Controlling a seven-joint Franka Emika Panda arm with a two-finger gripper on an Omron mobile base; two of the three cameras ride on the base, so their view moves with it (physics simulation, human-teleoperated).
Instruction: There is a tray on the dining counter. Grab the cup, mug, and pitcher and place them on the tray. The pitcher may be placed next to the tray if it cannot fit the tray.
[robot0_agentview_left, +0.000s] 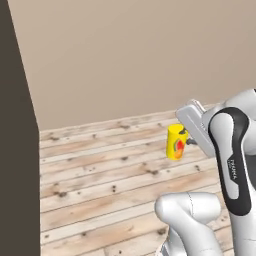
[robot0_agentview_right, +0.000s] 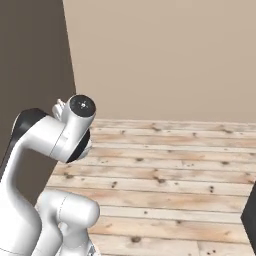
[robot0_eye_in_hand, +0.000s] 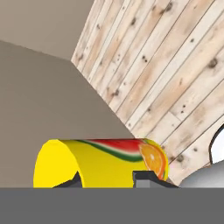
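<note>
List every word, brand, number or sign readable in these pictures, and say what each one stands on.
"FRANKA": small white vertical lettering on the dark joint cover of the white robot arm, left base view; barely legible, and a smaller line beside it is too small to read.
Small yellow tapered cup: a picture of watermelon and orange slices, no lettering.
Nothing else bears text.

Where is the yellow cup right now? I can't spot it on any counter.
The cup is held in the gripper, in the air above the wooden floor, right of centre in the left base view.
</note>
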